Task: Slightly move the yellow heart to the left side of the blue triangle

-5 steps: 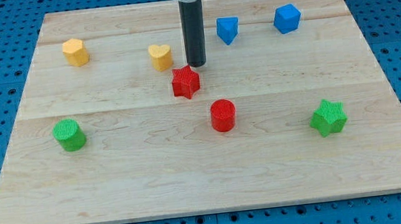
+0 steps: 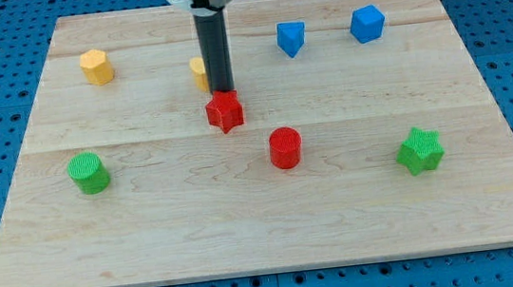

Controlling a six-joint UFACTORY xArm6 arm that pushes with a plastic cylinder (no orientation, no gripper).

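The yellow heart (image 2: 198, 71) lies in the upper middle of the wooden board, mostly hidden behind my rod. The blue triangle (image 2: 290, 38) lies to its right, nearer the view's top. My tip (image 2: 221, 92) is down at the right edge of the heart and touches the top of the red star (image 2: 225, 111), which sits just below it.
A yellow hexagon (image 2: 96, 66) lies at the upper left and a blue cube (image 2: 367, 23) at the upper right. A green cylinder (image 2: 88, 173) is at the left, a red cylinder (image 2: 285, 147) in the middle, a green star (image 2: 420, 150) at the right.
My rod has moved left, from right of the heart to in front of it. The red star has shifted left and slightly down. The heart is now largely covered.
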